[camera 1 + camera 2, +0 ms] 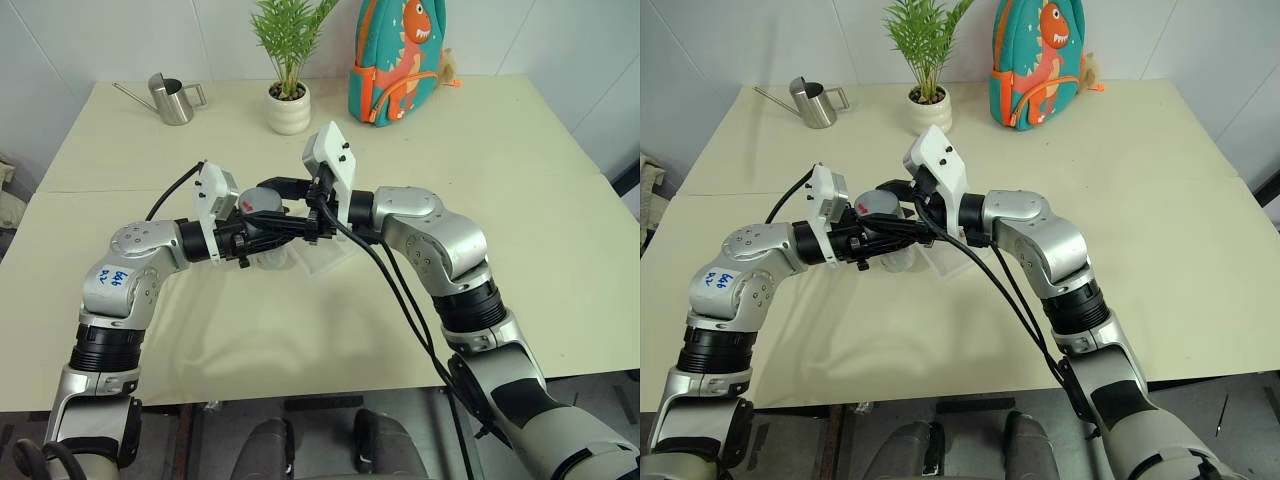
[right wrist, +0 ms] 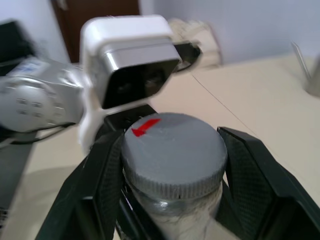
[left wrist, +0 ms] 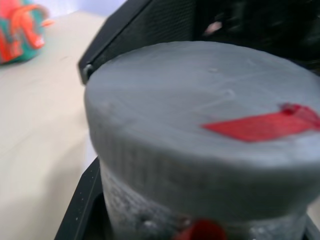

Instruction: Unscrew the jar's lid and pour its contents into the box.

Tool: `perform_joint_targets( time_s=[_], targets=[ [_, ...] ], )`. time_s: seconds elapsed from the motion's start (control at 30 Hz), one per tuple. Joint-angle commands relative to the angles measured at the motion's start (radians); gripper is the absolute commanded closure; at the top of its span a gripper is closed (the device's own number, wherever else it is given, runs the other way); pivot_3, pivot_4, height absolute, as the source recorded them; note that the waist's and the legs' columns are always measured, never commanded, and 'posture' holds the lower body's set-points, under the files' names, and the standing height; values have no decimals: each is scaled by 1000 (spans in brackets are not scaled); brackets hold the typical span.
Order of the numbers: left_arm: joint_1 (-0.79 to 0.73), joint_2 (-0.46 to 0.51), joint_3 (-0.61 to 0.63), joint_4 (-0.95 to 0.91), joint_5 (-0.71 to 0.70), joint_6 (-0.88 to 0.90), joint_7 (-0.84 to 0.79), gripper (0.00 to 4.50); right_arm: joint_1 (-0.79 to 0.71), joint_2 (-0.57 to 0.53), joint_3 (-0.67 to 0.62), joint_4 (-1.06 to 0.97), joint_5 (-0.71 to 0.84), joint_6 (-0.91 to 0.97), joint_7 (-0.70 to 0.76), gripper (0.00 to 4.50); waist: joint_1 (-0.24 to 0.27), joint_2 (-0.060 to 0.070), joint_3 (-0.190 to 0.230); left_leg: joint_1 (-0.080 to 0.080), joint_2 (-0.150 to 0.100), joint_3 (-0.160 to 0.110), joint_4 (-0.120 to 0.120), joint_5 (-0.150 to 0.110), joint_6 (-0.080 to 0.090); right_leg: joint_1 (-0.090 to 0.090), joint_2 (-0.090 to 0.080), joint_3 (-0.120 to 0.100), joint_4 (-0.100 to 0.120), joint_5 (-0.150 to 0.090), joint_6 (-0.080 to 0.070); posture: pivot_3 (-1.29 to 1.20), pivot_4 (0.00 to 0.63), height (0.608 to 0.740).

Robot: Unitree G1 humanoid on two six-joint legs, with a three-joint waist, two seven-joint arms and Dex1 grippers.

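jar (image 2: 175, 220): above surface (image 1: 520, 180) centre, lid (image 2: 172, 150) on, whitish inside | left hand (image 1: 262, 232): clamped on jar | right hand (image 2: 172, 165): closed on lid | box (image 1: 325, 262): beneath | 4 edges roomy

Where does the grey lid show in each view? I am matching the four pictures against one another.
Left eye view: the lid sits centre-left, between the two pincers.
Right eye view: the lid sits left of centre, again between the pincers.
Left wrist view: the lid looms close, on the jar.
Right wrist view: the lid sits low in the middle, between black fingers.
Shared landmark: the red mark on the lid.
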State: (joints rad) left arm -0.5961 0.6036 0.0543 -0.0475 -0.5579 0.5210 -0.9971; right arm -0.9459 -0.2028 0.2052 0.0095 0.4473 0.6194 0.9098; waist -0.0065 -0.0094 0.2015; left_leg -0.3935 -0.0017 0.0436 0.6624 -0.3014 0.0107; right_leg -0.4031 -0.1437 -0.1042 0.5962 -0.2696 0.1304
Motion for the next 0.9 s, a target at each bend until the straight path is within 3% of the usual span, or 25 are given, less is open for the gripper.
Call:
perform_joint_targets(
  time_s=[0.03,0.2,0.3,0.6,0.63,0.73,0.77,0.9],
  targets=[
    [-14,22,16,-77,-91,8,-115,2531,-29,-36,-29,-31,88,-64,193,1958,0,0,0,0,0,0,0,0,0,0,0,0,0,0,0,0,150,740],
    [-19,45,5,-100,-126,13,-226,2531,-92,-102,-8,34,108,-95,415,1958,1,0,0,0,0,3,1,0,0,0,0,0,0,0,0,0,150,740],
    [-10,51,-1,-113,-119,0,-252,2531,-120,-116,-6,66,110,-101,477,1958,0,0,0,0,0,6,2,0,0,0,0,0,1,0,0,0,150,740],
    [0,71,31,-97,-94,-9,-217,2531,-145,-117,-15,119,89,-99,457,1958,1,0,0,0,1,5,2,0,0,0,0,1,2,0,0,0,150,740],
    [2,76,38,-98,-97,-7,-213,2531,-145,-119,-17,124,87,-90,442,1173,1,0,0,0,1,5,2,0,0,0,0,1,2,0,0,0,150,740],
    [13,96,57,-101,-101,3,-203,2531,-149,-130,-35,135,87,-87,423,241,0,0,0,0,1,5,2,0,0,-1,0,1,2,0,0,0,150,740],
    [20,108,66,-104,-103,12,-200,2531,-151,-140,-48,142,88,-95,420,49,0,0,0,0,1,5,2,0,0,-1,0,1,2,0,0,0,150,740],
    [41,133,96,-108,-101,24,-178,2531,-145,-164,-75,149,73,-126,400,49,1,0,0,0,1,5,2,0,0,-1,0,1,2,0,0,0,150,740]
  ],
)
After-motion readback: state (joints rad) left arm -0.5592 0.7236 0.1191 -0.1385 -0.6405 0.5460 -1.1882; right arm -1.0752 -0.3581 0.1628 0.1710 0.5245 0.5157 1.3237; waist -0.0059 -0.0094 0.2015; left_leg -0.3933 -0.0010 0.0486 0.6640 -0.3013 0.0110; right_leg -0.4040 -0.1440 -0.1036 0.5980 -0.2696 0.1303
